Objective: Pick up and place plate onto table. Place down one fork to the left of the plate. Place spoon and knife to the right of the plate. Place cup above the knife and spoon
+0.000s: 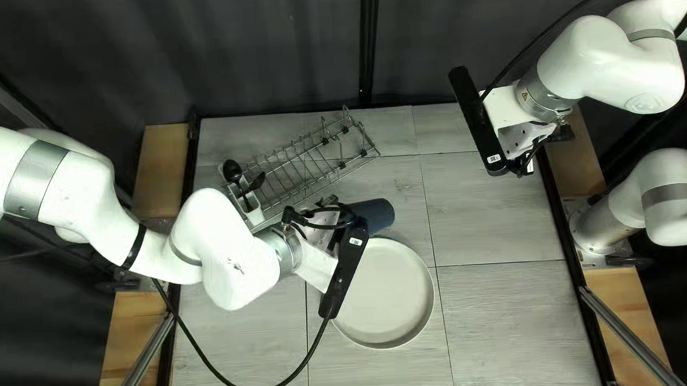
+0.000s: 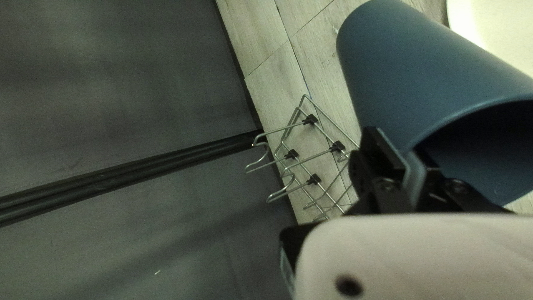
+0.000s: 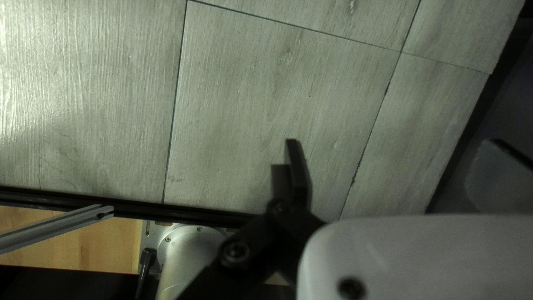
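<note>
My left gripper (image 2: 397,160) is shut on the rim of a dark blue cup (image 2: 416,83), one finger outside the wall and one inside. The cup (image 1: 378,213) lies nearly sideways in the grip, just beyond the far rim of the white plate (image 1: 387,302). The plate rests flat on the table, near the middle. Dark cutlery, a spoon (image 1: 233,171) among it, stands in the white holder (image 1: 246,198) at the wire rack's left end. My right gripper (image 1: 523,167) hangs open over the table's right edge; both fingers show in the right wrist view, with nothing held.
The wire dish rack (image 1: 311,159) lies slantwise at the back of the table, behind my left arm. A black cable (image 1: 235,379) loops over the table in front of that arm. Bare tabletop (image 1: 502,303) lies right of the plate.
</note>
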